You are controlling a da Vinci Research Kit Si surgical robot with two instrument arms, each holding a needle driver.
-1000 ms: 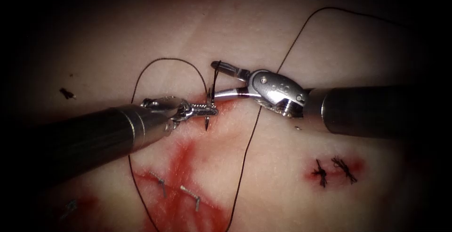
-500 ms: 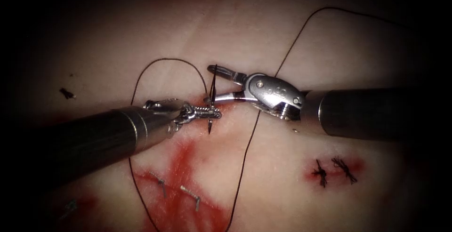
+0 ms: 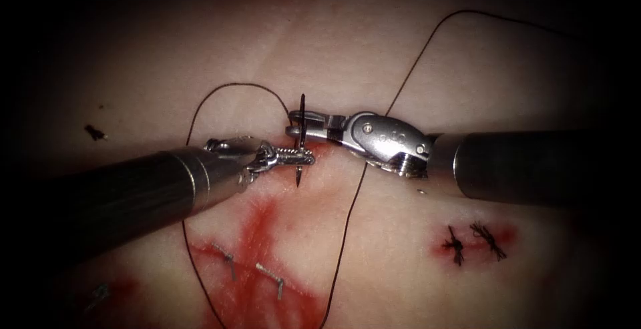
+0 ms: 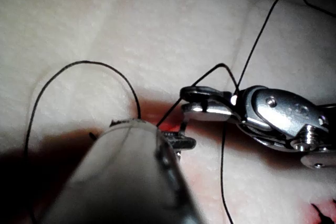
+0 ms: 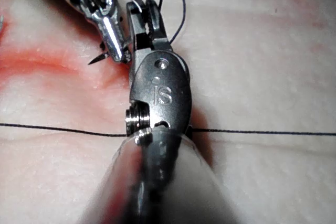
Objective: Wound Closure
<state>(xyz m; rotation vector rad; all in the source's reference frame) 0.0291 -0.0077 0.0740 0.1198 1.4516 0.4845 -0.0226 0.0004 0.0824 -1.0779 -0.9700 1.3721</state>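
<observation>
Endoscope view: the dark curved needle (image 3: 302, 141) stands nearly upright over the red cut (image 3: 314, 150), its tip (image 3: 298, 181) free above the tissue (image 3: 374, 42). The left claw (image 3: 300, 159) clamps it near the tip; the right claw (image 3: 298, 123) is closed on it higher up. Thread (image 3: 230, 87) loops left, another strand (image 3: 347, 235) trails toward the near edge; pale tissue lies open beyond both tools.

Suturing practice bench: tissue (image 3: 374, 42), thread (image 3: 347, 235).
</observation>
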